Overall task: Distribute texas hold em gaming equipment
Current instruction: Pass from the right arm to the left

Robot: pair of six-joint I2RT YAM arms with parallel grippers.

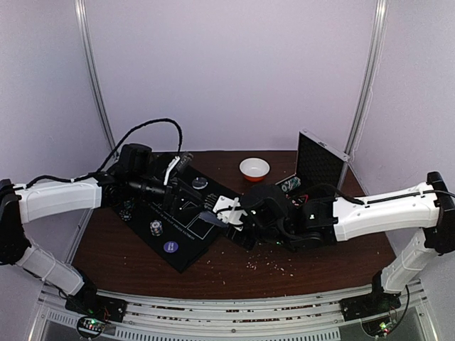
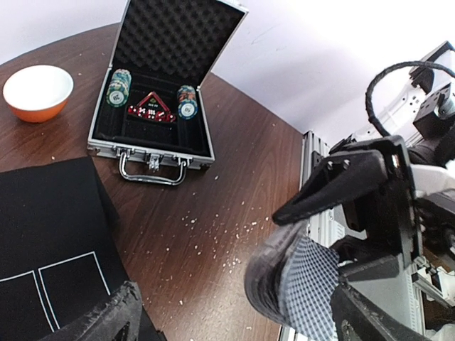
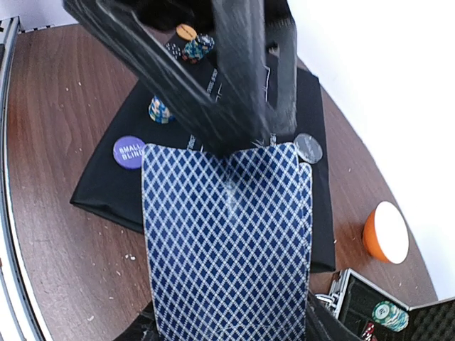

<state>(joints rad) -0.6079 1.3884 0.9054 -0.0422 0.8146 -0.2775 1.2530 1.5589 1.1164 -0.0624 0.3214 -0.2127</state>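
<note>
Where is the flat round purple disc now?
In the top view, the flat round purple disc lies on the black mat by its near corner, left of centre, just in front of a small striped chip stack.

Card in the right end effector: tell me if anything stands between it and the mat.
Nothing visible does. The card, gripped by the right end effector, hangs over the mat. The purple disc and chip stack lie off to its side.
</note>
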